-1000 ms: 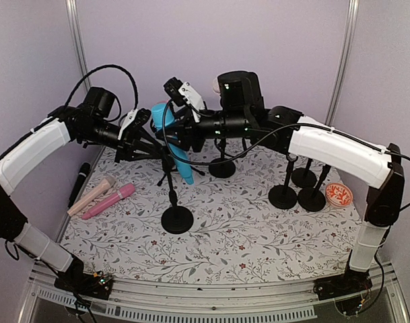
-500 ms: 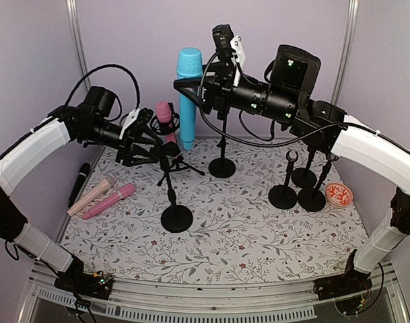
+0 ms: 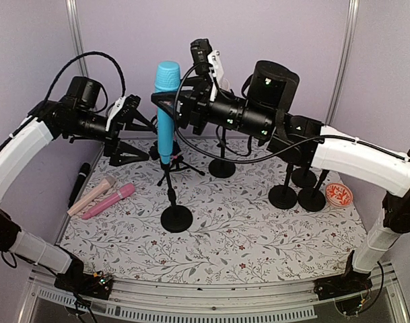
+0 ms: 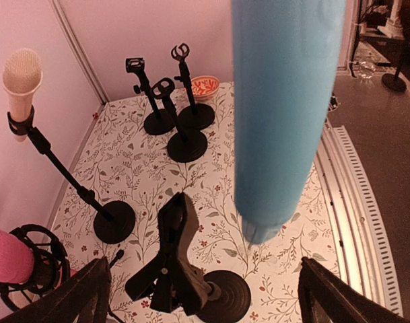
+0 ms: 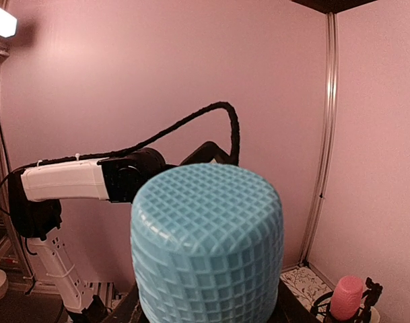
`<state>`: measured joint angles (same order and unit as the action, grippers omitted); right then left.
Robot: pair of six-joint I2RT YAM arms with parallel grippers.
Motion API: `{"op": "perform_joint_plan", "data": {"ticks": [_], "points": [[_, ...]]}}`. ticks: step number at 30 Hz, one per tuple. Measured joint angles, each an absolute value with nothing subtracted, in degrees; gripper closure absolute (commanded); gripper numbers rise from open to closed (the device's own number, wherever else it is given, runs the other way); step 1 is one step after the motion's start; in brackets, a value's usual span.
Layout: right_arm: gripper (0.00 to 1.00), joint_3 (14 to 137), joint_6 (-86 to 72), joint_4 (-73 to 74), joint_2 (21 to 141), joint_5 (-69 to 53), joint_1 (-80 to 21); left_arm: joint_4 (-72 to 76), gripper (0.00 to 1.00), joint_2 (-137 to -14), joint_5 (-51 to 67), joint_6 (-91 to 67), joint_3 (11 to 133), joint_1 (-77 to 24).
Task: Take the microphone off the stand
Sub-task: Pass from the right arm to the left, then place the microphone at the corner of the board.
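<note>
Top external: floral tablecloth (image 3: 248,235); lilac walls (image 3: 285,33)

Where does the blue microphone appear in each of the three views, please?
Top external: the blue microphone stands upright in the upper centre-left, raised off the table.
Left wrist: it is at the upper right, a large blue barrel hanging down from the top edge.
Right wrist: it is at the bottom centre, with its gridded head seen close up.
Shared landmark: the floral table cover.

left arm (image 3: 23,145) and right arm (image 3: 356,161): white shells, black joints, looping black cables (image 3: 87,55), chunky black wrists (image 3: 272,87)
</note>
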<state>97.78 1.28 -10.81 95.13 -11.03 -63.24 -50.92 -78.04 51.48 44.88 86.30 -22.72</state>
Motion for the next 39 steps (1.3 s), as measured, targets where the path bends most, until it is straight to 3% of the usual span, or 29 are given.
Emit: {"op": "perform_joint_plan", "data": {"ticks": [9,11,14,16,18,20,23,26,39], "points": [[0.93,97.65,1.61,-21.23,104.51,-4.49,-68.79,-56.71,0.22,-72.29,59.09,43.48,88.90,-22.57],[0.93,98.06,1.85,-23.53,106.72,-3.60,-69.78,-57.56,0.31,-72.23,59.90,43.31,88.90,-22.31],[0.91,99.31,1.96,-25.74,109.80,-3.07,-70.72,-58.46,0.55,-72.23,60.73,43.24,88.77,-21.56],[0.80,100.20,2.13,-27.27,111.44,-2.15,-71.16,-59.37,0.73,-72.10,61.39,43.22,88.53,-20.47],[0.54,100.75,1.76,-27.66,112.03,-1.63,-71.11,-60.31,0.88,-71.85,62.11,43.90,88.16,-19.03],[0.35,100.92,2.00,-27.59,112.27,-1.43,-71.05,-60.51,0.95,-71.68,62.41,44.88,87.92,-17.96],[0.23,100.84,2.59,-27.75,112.12,-0.93,-71.24,-61.21,0.98,-70.24,61.30,45.80,86.11,-15.03],[0.17,98.85,3.99,-27.97,110.24,0.19,-71.24,-61.08,1.00,-67.92,57.78,46.89,83.59,-11.99],[0.15,81.60,5.43,-26.94,91.64,8.12,-69.12,-52.99,1.00,-61.87,33.74,50.83,56.42,-4.49]]}}
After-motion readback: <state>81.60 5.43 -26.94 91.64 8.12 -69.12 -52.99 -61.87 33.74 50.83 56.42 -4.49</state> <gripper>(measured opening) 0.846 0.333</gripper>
